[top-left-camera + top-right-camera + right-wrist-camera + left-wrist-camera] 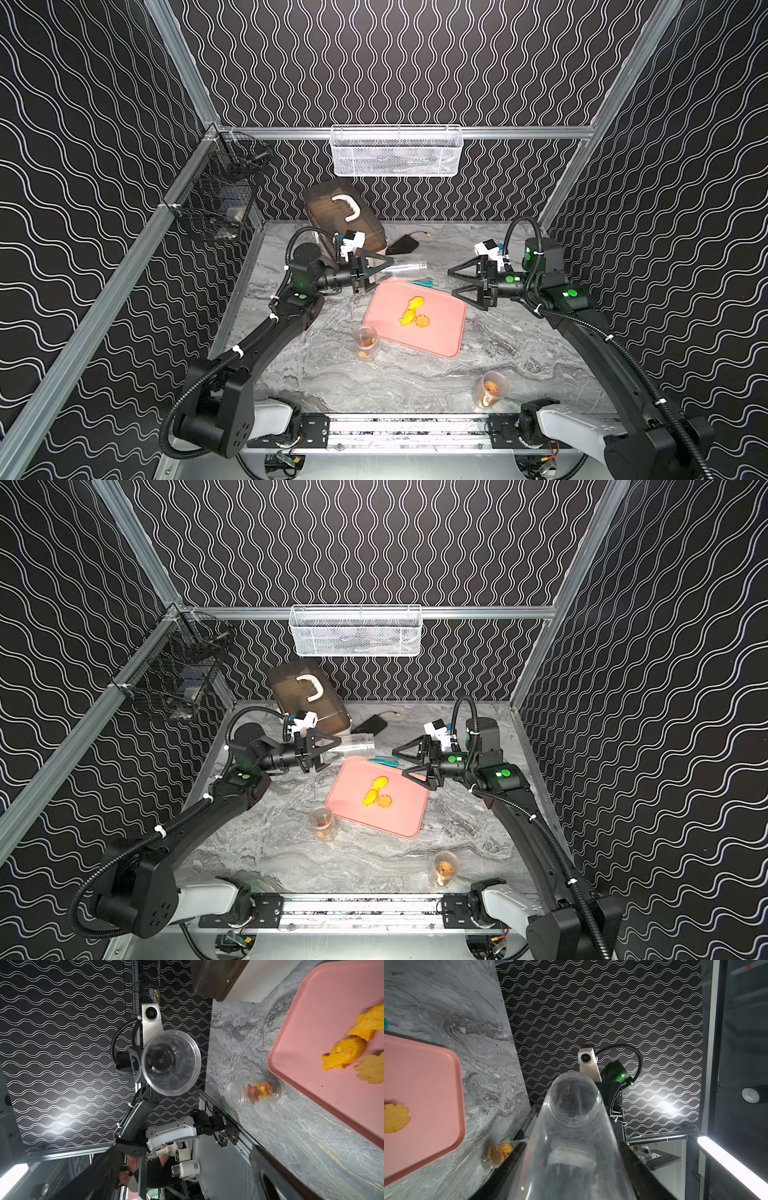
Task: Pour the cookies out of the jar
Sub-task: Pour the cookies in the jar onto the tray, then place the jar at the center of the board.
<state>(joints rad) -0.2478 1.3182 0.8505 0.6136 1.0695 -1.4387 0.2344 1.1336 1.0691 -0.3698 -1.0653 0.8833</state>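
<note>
Small yellow-orange biscuit cookies (413, 312), fish-shaped and one scalloped, lie clustered at the middle of the flat pink plastic tray (440, 336). The left gripper (383, 274) pinches the empty clear plastic jar (409, 269) sideways, raised near the tray's far edge; the right gripper (451, 282) has its fingers spread

Jar (409, 269) sticks out ahead of left gripper (383, 273); narrow gap to right gripper (453, 282). Tray (440, 334) under that gap. Box (328, 208) close on left gripper's far side. Worktop (374, 386) back toward both arm bases bare except two cookie jars (365, 341) (490, 388).
</note>
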